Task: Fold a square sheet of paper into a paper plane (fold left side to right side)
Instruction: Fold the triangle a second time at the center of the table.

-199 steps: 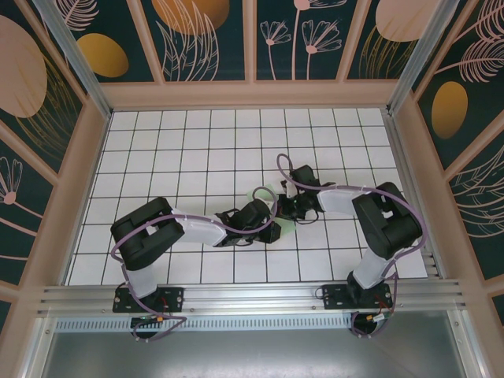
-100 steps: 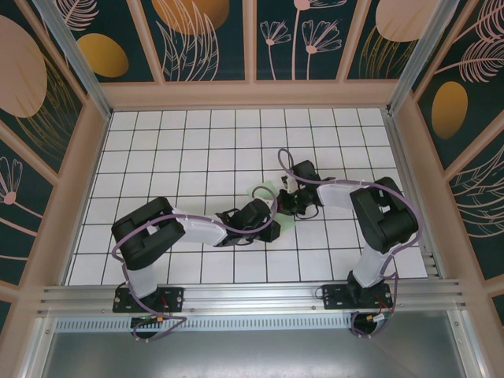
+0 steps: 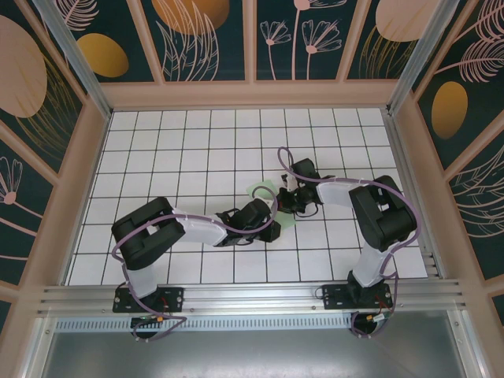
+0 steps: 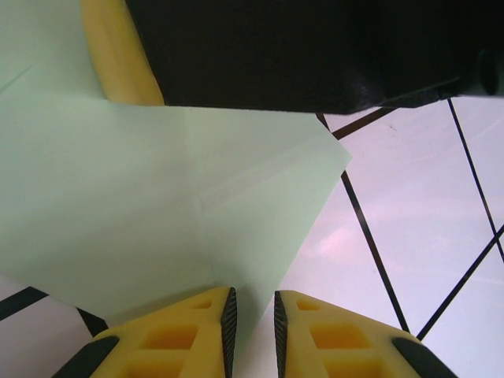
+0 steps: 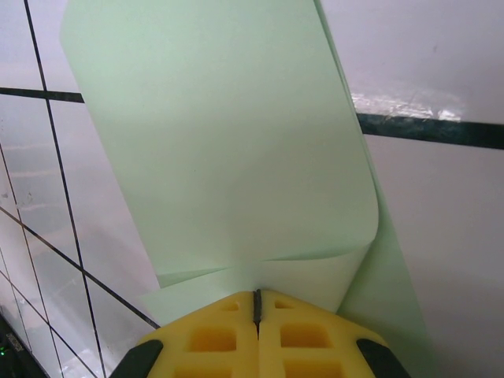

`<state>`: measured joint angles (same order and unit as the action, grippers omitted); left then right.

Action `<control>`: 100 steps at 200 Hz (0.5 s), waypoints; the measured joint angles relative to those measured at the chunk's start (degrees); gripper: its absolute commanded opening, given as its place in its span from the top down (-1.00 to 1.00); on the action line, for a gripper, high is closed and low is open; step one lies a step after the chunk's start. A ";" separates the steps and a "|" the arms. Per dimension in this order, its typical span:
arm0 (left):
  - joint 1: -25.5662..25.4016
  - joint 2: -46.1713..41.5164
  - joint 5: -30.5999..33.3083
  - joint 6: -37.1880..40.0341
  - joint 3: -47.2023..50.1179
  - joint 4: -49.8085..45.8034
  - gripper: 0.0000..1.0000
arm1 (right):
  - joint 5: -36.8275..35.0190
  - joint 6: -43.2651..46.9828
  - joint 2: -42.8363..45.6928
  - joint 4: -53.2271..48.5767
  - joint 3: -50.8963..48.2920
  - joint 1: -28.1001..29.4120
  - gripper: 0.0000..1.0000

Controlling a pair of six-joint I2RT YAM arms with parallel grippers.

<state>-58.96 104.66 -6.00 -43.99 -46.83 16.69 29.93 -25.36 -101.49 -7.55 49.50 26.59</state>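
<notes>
The right jaws are clenched, their yellow fingertips point(image 5: 213, 335) meeting with no gap on the edge of a thin pale mint-green square sheet of paper point(image 5: 220, 142); the pinched flap curls up and over the layer beneath, apparently so that one side can be carried across onto the other; the bend is round, with no crease pressed into it yet. The left jaws stand slightly parted, grasping nothing I can make out; their yellow fingertips point(image 4: 197, 331) sit at a corner of the sheet, which lies flat there with faint creases, probably to pin it against sliding. In the top view the paper lies mid-counter between the two wrists, mostly hidden under them; the white counter with black grid lines point(image 3: 173, 157) spreads all around. I judge the fold under way, not yet flattened.
</notes>
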 measured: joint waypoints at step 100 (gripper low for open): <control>-1.62 -5.60 -1.95 -1.01 4.66 -3.30 0.48 | -4.50 0.02 -1.62 5.81 1.40 -2.19 1.00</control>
<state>-60.58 99.07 -7.94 -44.99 -42.17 13.39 25.43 -25.34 -103.11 -1.74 50.89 24.40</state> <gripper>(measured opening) 0.254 0.069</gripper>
